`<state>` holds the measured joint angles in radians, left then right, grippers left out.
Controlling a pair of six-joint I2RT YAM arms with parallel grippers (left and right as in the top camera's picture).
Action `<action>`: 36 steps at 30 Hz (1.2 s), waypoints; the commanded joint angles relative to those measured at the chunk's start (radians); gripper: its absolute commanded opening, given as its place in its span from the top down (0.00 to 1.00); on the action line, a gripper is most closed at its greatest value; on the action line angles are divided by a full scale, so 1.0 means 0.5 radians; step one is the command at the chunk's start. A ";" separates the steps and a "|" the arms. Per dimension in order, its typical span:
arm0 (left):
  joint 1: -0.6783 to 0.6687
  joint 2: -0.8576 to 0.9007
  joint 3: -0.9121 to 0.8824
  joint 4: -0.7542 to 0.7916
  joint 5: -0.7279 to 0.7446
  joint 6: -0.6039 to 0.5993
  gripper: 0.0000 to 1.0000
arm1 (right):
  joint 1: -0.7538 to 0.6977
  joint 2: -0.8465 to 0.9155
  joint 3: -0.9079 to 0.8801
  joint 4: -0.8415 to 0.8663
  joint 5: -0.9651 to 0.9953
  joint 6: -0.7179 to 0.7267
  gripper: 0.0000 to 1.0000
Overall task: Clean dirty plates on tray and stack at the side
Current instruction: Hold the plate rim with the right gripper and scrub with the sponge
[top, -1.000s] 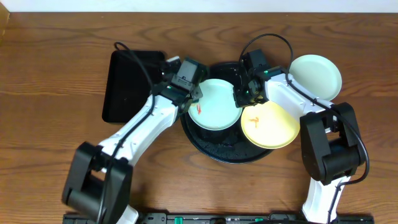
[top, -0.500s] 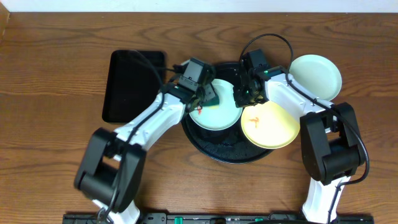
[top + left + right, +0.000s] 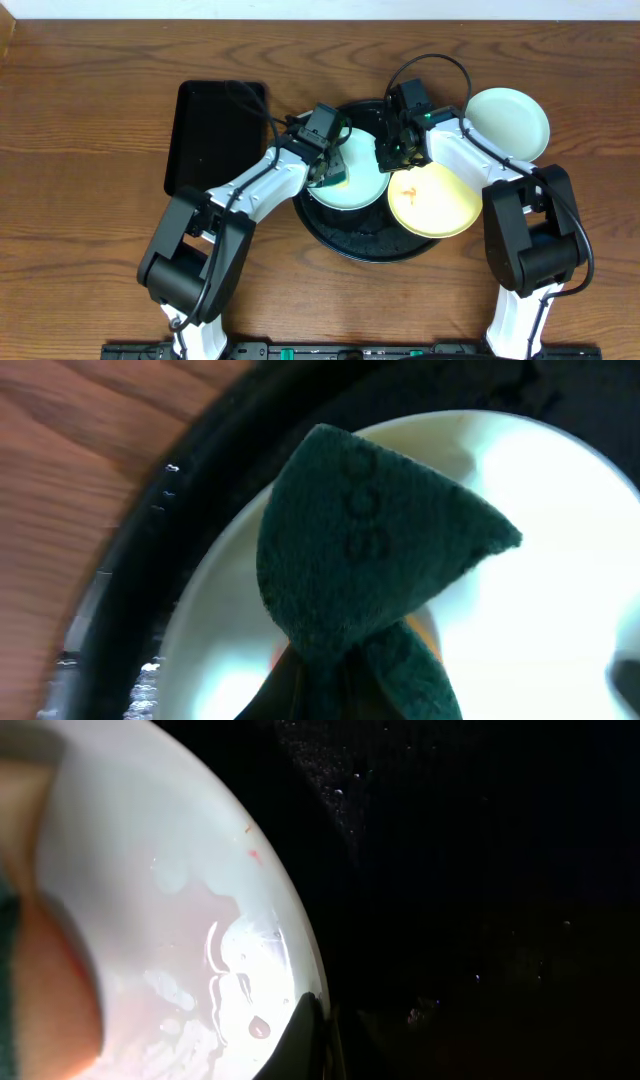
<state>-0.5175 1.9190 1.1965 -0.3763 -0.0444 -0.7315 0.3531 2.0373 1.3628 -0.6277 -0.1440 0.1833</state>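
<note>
A pale mint-green plate (image 3: pixel 362 178) lies on the large round black tray (image 3: pixel 365 240). My left gripper (image 3: pixel 328 162) is shut on a dark green sponge (image 3: pixel 370 560) and presses it onto this plate (image 3: pixel 540 550). My right gripper (image 3: pixel 392 150) is shut on the plate's right rim (image 3: pixel 170 900), with a dark finger over the edge (image 3: pixel 312 1035). The plate looks wet, with pinkish streaks. A pale yellow plate (image 3: pixel 440 205) with an orange smear overlaps the tray's right rim. A second mint-green plate (image 3: pixel 507 122) sits on the table at the right.
A smaller rectangular black tray (image 3: pixel 205 135) lies on the wooden table to the left of the round tray. The round tray's wet surface (image 3: pixel 480 870) and rim (image 3: pixel 190 510) surround the plate. Both arms reach in from the front.
My left gripper has moved right across the mint-green plate with the sponge and now covers the orange-red smear. The right arm has not moved.
</note>
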 commanded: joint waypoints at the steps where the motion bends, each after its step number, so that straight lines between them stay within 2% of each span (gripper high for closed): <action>1: 0.036 0.079 -0.037 -0.162 -0.533 0.147 0.92 | -0.011 -0.005 -0.007 -0.032 0.176 0.005 0.99; 8: 0.035 0.012 -0.021 -0.173 -0.613 0.214 0.92 | -0.011 -0.005 -0.007 -0.033 0.176 0.005 0.99; 18: 0.033 -0.349 0.024 -0.072 -0.607 0.207 0.92 | -0.011 -0.005 -0.007 -0.037 0.175 0.005 0.99; 20: 0.032 -0.378 0.024 -0.036 -0.536 0.162 0.92 | -0.011 -0.005 -0.007 -0.037 0.175 0.005 0.99; 25: 0.027 -0.333 0.023 0.127 0.031 0.098 0.92 | -0.011 -0.005 -0.007 -0.037 0.175 0.005 0.99; 27: 0.017 -0.289 0.020 0.182 0.174 0.002 0.92 | -0.011 -0.005 -0.007 -0.036 0.175 0.005 0.99; 29: -0.008 -0.234 0.020 0.220 0.244 -0.084 0.92 | -0.010 -0.005 -0.007 -0.036 0.175 0.005 0.99; 36: -0.104 -0.021 0.020 0.246 0.298 -0.097 0.92 | -0.010 -0.005 -0.007 -0.037 0.175 0.005 0.99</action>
<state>-0.5568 1.8679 1.2030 -0.2546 0.0658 -0.7593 0.3531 2.0373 1.3628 -0.6327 -0.1421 0.1833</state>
